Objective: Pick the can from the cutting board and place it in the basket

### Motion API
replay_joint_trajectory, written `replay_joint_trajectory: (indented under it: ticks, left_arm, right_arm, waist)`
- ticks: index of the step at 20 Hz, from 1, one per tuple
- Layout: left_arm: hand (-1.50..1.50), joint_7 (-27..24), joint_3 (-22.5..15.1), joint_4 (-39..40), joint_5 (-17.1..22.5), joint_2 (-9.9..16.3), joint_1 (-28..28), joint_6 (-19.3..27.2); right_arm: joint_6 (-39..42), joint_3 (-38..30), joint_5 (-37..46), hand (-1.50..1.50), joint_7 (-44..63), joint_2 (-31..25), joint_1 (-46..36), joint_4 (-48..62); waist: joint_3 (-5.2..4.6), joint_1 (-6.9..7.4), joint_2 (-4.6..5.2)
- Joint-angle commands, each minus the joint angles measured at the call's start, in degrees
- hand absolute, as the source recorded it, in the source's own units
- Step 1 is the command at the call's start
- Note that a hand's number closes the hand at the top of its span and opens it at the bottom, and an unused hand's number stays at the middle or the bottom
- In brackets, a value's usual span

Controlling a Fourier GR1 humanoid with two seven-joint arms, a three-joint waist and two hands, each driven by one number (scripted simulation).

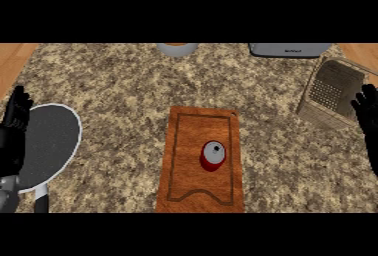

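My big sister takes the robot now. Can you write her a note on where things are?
Left hand: open, resting at the left edge, holding nothing.
Right hand: open, resting at the right edge, holding nothing.
Can: red, upright on the cutting board, mid-counter.
Basket: far right, beside the right hand.
Done: nothing yet.
Left: grasp the can, carry it right, set it in the basket.

We look steeply down from head height, facing the granite counter (133,85) from close above, our single view spanning cutting board (199,165) at centre, both counter sides
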Motion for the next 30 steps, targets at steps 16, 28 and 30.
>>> replay_joint_trajectory:
  ticks: [16,28,30]
  left_arm:
    - [0.00,6.3,-9.6,-10.1,4.2,-14.5,0.4,0.7]
    - [0.00,5.0,-9.9,-10.7,3.6,-14.2,3.6,0.4]
    - [0.00,4.9,-11.6,-11.6,2.5,-15.8,3.0,1.3]
  right_arm:
    - [-13.9,38.8,38.8,-1.50,11.9,18.8,-5.2,-14.6]
    - [16.6,34.8,54.0,-1.50,52.8,1.9,-17.4,-24.1]
    - [24.5,33.6,48.8,-1.50,59.0,2.4,-21.7,-27.1]
  waist:
    - [1.41,-1.33,-1.44]
    - [1.01,-1.57,-1.61]
    - [1.19,-0.76,-1.20]
